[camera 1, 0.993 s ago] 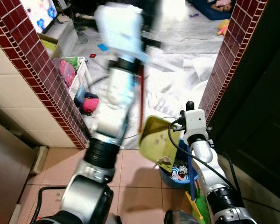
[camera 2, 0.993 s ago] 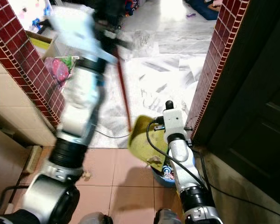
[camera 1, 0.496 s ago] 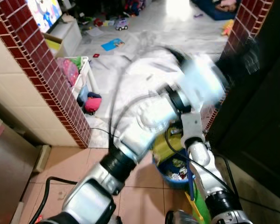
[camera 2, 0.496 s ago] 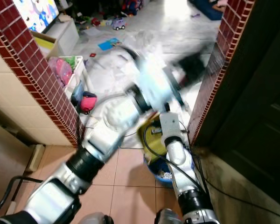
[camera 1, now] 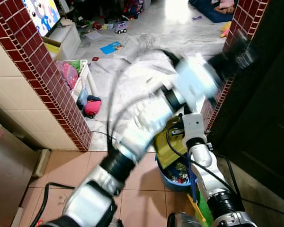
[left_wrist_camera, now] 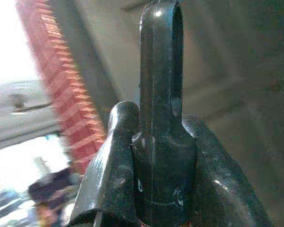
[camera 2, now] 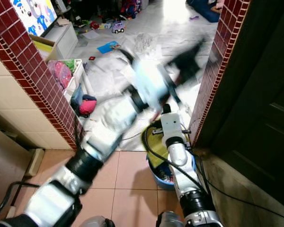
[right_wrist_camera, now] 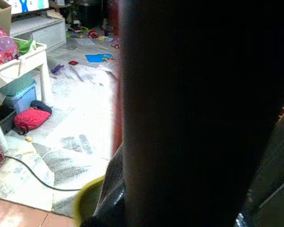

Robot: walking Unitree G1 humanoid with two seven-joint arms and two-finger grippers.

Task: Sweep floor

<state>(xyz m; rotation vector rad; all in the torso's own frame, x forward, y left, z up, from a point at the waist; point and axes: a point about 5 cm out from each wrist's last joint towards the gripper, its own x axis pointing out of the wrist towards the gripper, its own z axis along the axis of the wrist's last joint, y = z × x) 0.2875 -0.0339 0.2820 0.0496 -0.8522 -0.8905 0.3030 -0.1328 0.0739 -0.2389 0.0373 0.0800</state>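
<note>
My left arm, blurred with motion, reaches across to the right brick pillar. Its gripper (camera 1: 232,54) is up near that pillar. In the left wrist view the left gripper (left_wrist_camera: 161,142) is shut on the black looped end of the broom handle (left_wrist_camera: 161,56). The broom's head is hidden. My right gripper (camera 1: 187,132) holds a yellow-green dustpan (camera 1: 166,144) tilted over a blue bin (camera 1: 173,177) of rubbish. In the right wrist view a dark shape sits very close, with the dustpan's yellow edge (right_wrist_camera: 87,201) beside it.
Red brick pillars stand at the left (camera 1: 52,80) and right (camera 1: 236,33) of the opening, with a dark door (camera 1: 270,118) on the right. A white shelf with toys (camera 1: 78,78), a red bag (camera 1: 91,106) and a floor cable (camera 1: 102,135) lie beyond. Toys litter the far floor (camera 1: 113,46).
The left arm swung from the upper middle across to the right pillar, taking the red broomstick with it. The dustpan stays over the bin, tipped lower. The camera shifted slightly.
</note>
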